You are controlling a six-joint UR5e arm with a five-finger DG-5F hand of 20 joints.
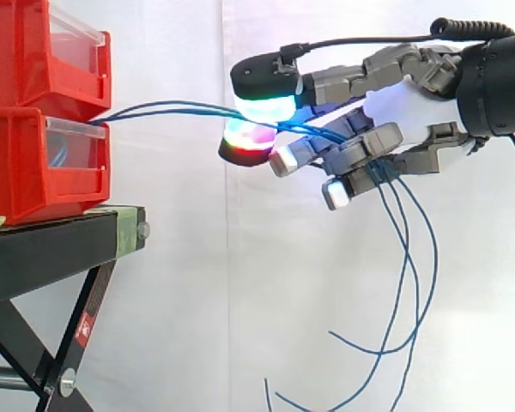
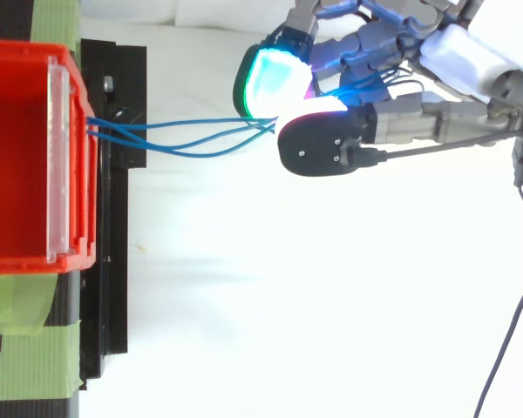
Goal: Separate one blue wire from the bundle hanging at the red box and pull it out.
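We see the robot hand (image 1: 386, 110) reaching in from the right of the side view, level with the seam between two stacked red bins (image 1: 30, 103) that sit on a black stand (image 1: 51, 240) before the white curtain (image 1: 197, 300). The blue wires (image 1: 167, 109) leave the front of the lower bin at the top of its clear window and run nearly level across the open gap to the robot hand. There they pass between two glowing pads (image 1: 264, 107), the upper one white and cyan, the lower one red and magenta. These pads are closed together on the strands. The other fingers are curled around the same wires further back, near the palm. Below the hand the wires hang free in long loose curves. From above, we see several strands (image 2: 183, 139) leave the bin's edge a little apart and converge at the pads. We cannot tell whether a single strand is held apart from the others. Green tape (image 2: 35, 357) lies on the stand beside the bin.
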